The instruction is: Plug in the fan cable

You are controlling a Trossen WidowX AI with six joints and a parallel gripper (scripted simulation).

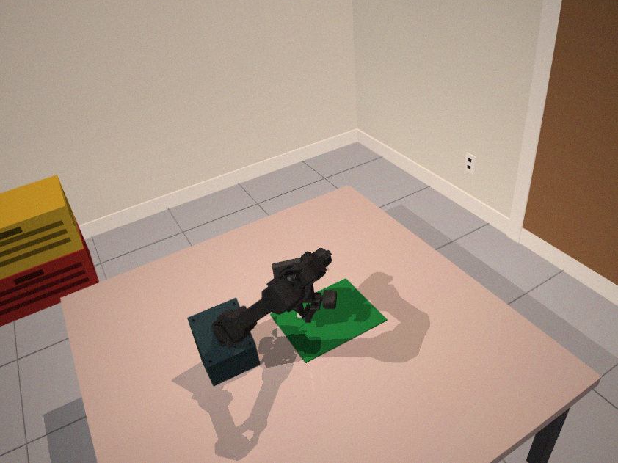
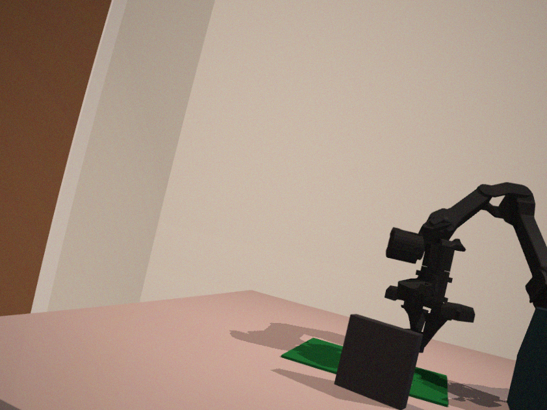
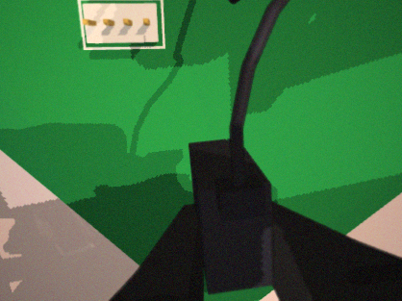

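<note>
My gripper is shut on the black plug, one finger on each side of it. The plug appears held above the near part of the green board. The black cable rises from the plug's top and leaves the wrist view at the top right. The white four-pin header lies ahead and to the left of the plug, its gold pins bare inside a white outline. The plug's underside is hidden, and the arm hides most of the header in the top view.
The dark square fan stands upright beside the board and hides part of it and a fingertip in the exterior view. The arm's dark teal base block stands on the pink table.
</note>
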